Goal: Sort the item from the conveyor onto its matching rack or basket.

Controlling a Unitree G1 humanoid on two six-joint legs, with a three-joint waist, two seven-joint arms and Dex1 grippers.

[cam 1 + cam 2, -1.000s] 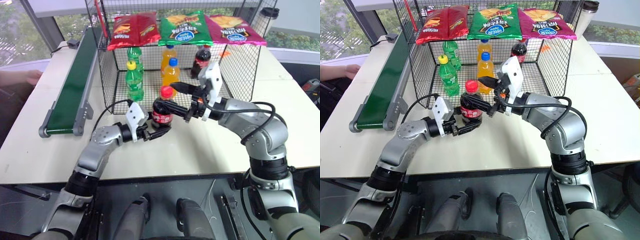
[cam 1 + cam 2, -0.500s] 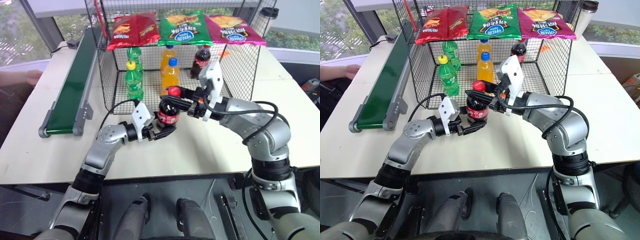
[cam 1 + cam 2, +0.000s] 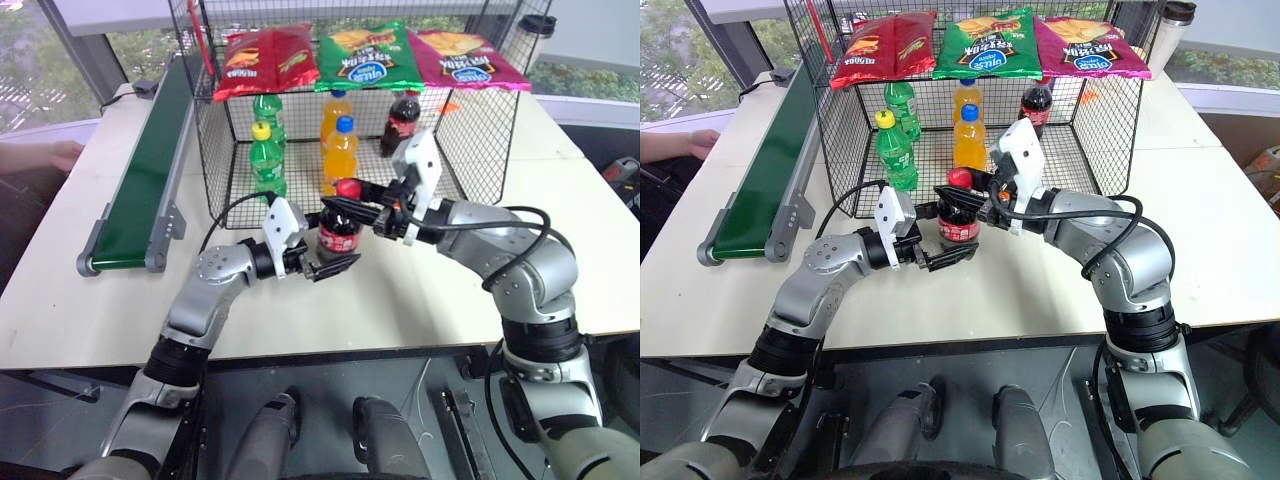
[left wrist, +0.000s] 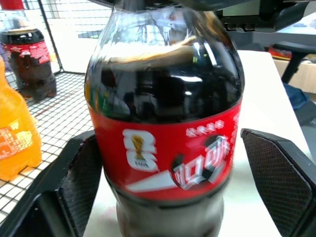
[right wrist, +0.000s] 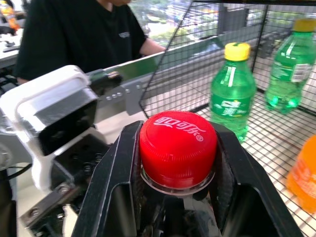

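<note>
Since our right pincer (image 3: 352, 207) pinches the cola bottle (image 3: 339, 228) by its cap and the left pincer (image 3: 322, 256) gapes empty, we're mid-handoff; next it goes into the cage (image 3: 480, 130) just behind.

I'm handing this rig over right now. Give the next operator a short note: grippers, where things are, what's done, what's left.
Right gripper: shut on the cola bottle at its red cap.
Left gripper: open, fingers either side of the bottle's label, not gripping.
Bottle: held in front of the cage, off the conveyor.
Done: pickup and handover to the right gripper.
Left: draw the left gripper clear, set the bottle in the cage, probably by the other cola bottle.
</note>
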